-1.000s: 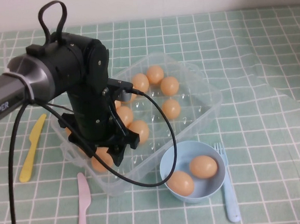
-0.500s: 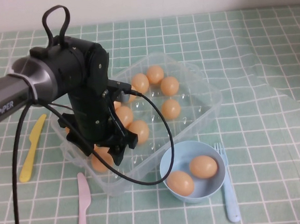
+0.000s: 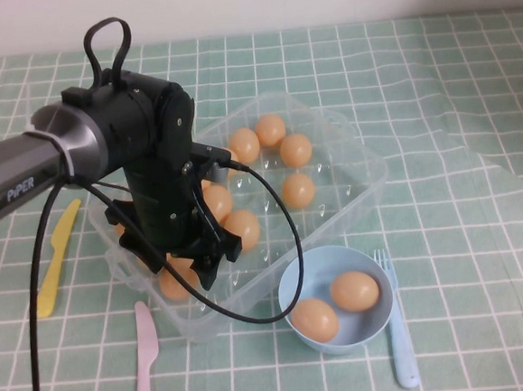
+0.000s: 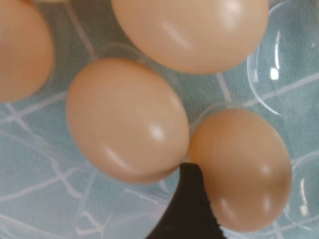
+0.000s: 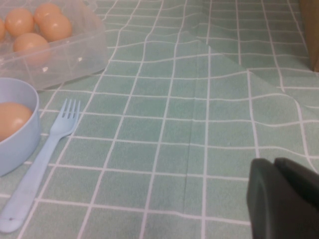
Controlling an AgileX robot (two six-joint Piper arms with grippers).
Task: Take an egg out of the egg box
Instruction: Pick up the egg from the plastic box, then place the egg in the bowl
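The clear plastic egg box (image 3: 369,165) lies mid-table with several tan-orange eggs in its cups. My left gripper (image 3: 177,270) points down into the box's near left corner, open, its black fingers on either side of one egg (image 3: 172,282). In the left wrist view one black finger (image 4: 192,209) stands between that egg (image 4: 239,169) and a neighbouring egg (image 4: 127,119); the other finger is out of view. My right gripper (image 5: 279,199) hangs shut and empty over the bare cloth, to the right of the box, and is outside the high view.
A light-blue bowl (image 3: 363,337) with two eggs sits in front of the box, a blue fork (image 3: 397,330) to its right. A yellow knife (image 3: 54,262) and a pink knife (image 3: 145,363) lie to the box's left. Green checked cloth covers the table.
My left arm has shifted slightly to the right above the box. Its gripper stays over the same egg in the near left corner. The eggs have not moved.
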